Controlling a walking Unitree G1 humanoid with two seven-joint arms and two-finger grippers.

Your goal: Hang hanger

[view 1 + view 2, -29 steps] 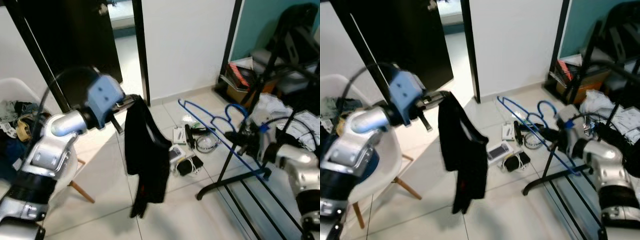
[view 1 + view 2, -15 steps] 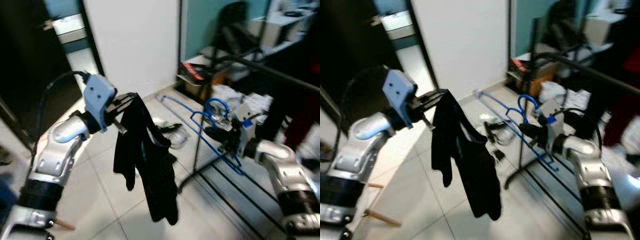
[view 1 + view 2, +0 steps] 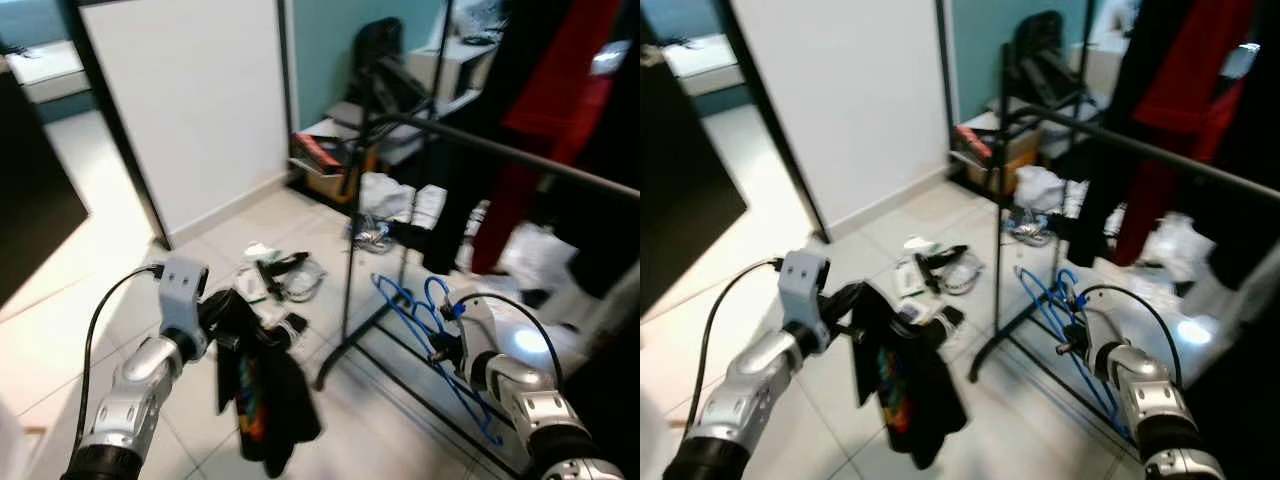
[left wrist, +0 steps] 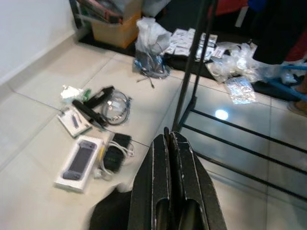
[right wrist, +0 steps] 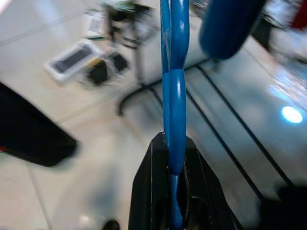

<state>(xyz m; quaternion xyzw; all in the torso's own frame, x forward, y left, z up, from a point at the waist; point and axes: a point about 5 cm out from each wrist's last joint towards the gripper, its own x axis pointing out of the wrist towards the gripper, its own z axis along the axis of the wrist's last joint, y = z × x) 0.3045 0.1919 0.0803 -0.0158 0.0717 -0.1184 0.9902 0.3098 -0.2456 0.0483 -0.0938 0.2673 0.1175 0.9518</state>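
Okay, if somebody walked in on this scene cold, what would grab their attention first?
Probably the black garment dangling from the left gripper low over the tiled floor, with a colourful print on it. Next, the blue hanger clamped in the right gripper beside the black clothes rack, where a red garment hangs. Gadgets and cables litter the floor near the rack's foot.

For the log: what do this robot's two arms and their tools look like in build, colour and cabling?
Both arms are jointed silver metal with dark bands near the base. The left arm carries a pale blue-grey box at the wrist, with a black cable looping back from it. The right arm has a black cable arcing over its rounded wrist. The left tool and right tool each have two long black fingers.
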